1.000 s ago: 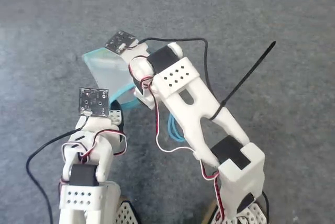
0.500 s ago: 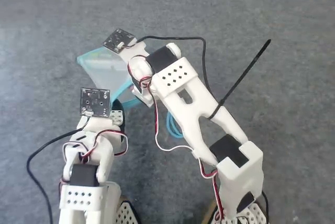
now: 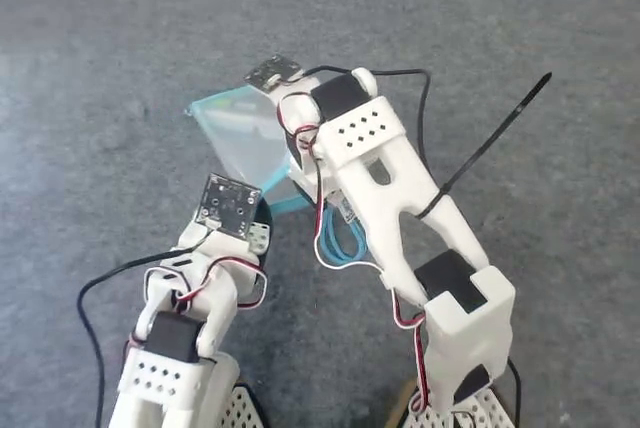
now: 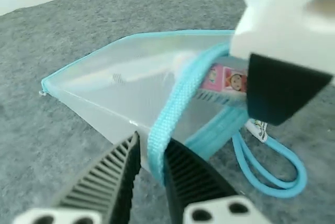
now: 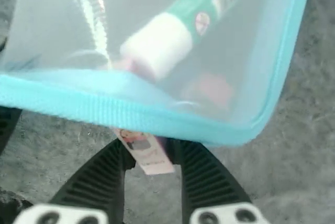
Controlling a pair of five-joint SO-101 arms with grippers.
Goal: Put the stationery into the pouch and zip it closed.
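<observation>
Grey felt tabletop [image 3: 90,88], translucent teal-edged pouch [image 3: 245,138], left gripper [image 4: 152,146] clamped on zipper band [image 4: 175,103], right gripper [image 5: 149,149] pinching small pink stationery item.

Soft even daylight, blurred wrist close-ups

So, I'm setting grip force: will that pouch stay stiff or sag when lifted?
Probably saggy: the pouch is thin see-through plastic, creased where the left gripper pinches its blue edge. Likely light, though the marker inside may slide and shift the weight. The smooth plastic looks slippery; the woven edge seems grippier.
</observation>
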